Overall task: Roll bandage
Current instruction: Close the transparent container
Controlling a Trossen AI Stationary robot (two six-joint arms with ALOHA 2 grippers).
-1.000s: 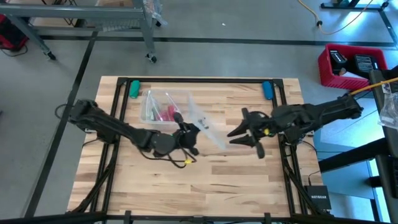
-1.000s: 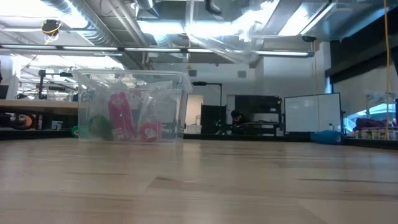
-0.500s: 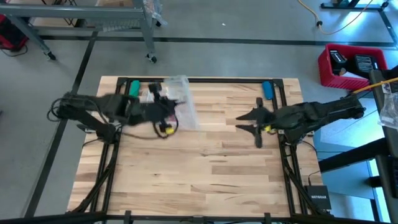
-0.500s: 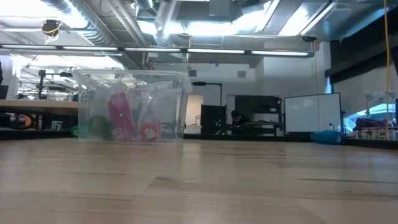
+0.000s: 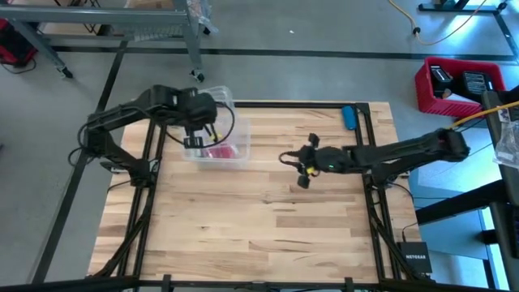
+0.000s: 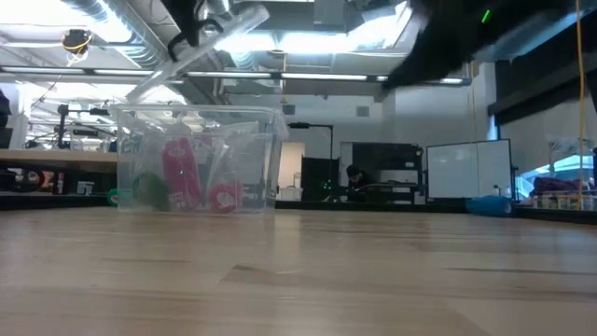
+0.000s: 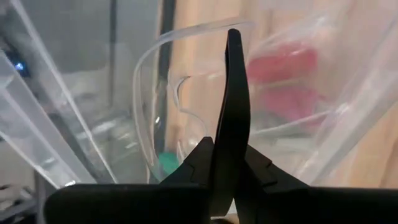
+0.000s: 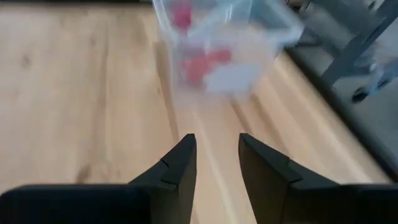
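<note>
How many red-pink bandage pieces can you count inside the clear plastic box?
2 show: the taller bandage stands upright in the clear plastic box, and the smaller roll lies low to its right in the low view. Others may be hidden behind the crumpled plastic.

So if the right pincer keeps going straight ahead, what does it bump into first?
Probably the clear plastic box with the red-pink bandage inside. The right pincer points across bare table straight at it, with nothing between.
</note>
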